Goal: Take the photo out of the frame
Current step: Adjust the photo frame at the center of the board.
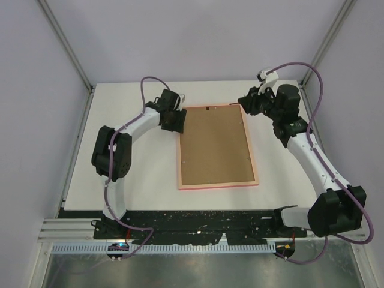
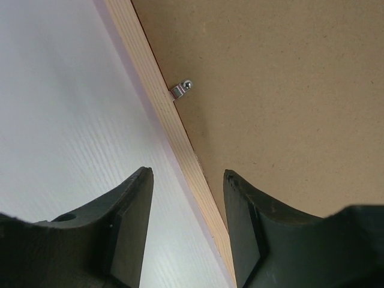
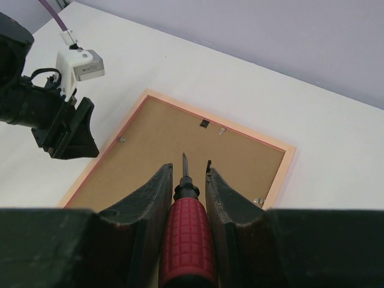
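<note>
Well, from above, the frame (image 1: 216,187) lies face down in the middle of the white tabletop (image 1: 144,174), its pink rim around the brown backing board (image 1: 215,144). The left gripper (image 1: 178,120) sits at the frame's far left corner and the right gripper (image 1: 248,102) at its far right corner. The photo itself can't be seen; I take it to be under the board.

Through the left wrist camera, the left gripper (image 2: 187,177) is about half open and holds nothing. One finger is over the tabletop and the other over the backing board, so the frame's pale side rail (image 2: 161,102) runs between them. Just ahead, a small metal clip (image 2: 182,90) is turned in over the board's edge.

Through the right wrist camera, the right gripper (image 3: 187,174) is clamped on a screwdriver (image 3: 187,234) with a red handle, its tip pointing left, nearly level, above the frame's far edge. More clips (image 3: 122,140) show along the rim, and I can't tell whether any has been turned aside.

As I judge it, the job is barely begun. The clips need freeing, the board must come off, and only then can the photo be lifted out.
</note>
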